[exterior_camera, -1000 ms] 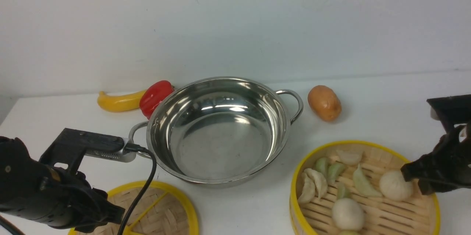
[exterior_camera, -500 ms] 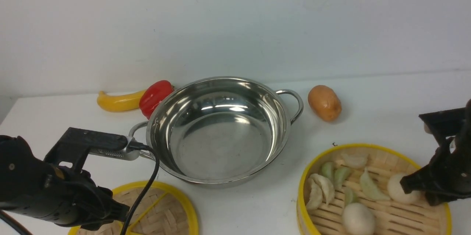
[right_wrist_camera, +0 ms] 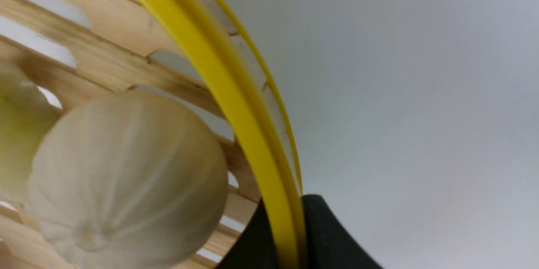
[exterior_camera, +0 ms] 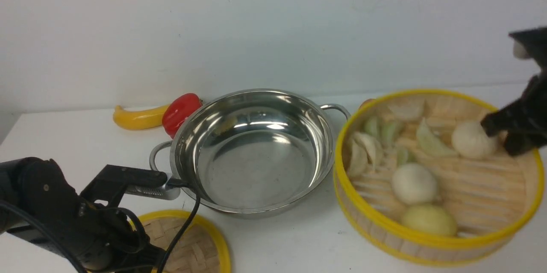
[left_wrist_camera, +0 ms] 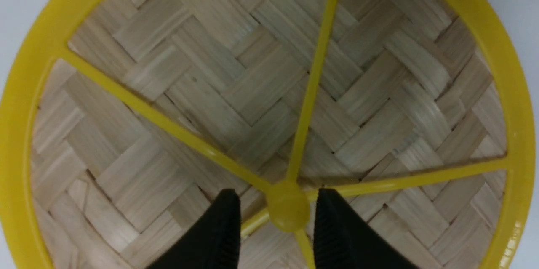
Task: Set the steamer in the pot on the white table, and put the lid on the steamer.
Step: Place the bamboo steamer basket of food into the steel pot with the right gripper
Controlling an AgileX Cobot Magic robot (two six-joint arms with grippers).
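Clamping the steamer (exterior_camera: 421, 239) rim, my right gripper (exterior_camera: 503, 135) has raised it beside the pot (exterior_camera: 252, 170). My left gripper (left_wrist_camera: 278, 229) gapes over the lid (left_wrist_camera: 236, 92).

Yellow-rimmed steamer (exterior_camera: 372, 227) hangs tilted beside the empty steel pot (exterior_camera: 256, 170); woven lid (exterior_camera: 201, 247) lies flat on white table (exterior_camera: 64, 136).

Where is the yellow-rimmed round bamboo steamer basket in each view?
Front view: the yellow-rimmed bamboo steamer basket at right, beside the shiny steel pot.
Left wrist view: not in it.
Right wrist view: its yellow rim pinched in the right hand.
Shared landmark: the round white bun beside that hand.
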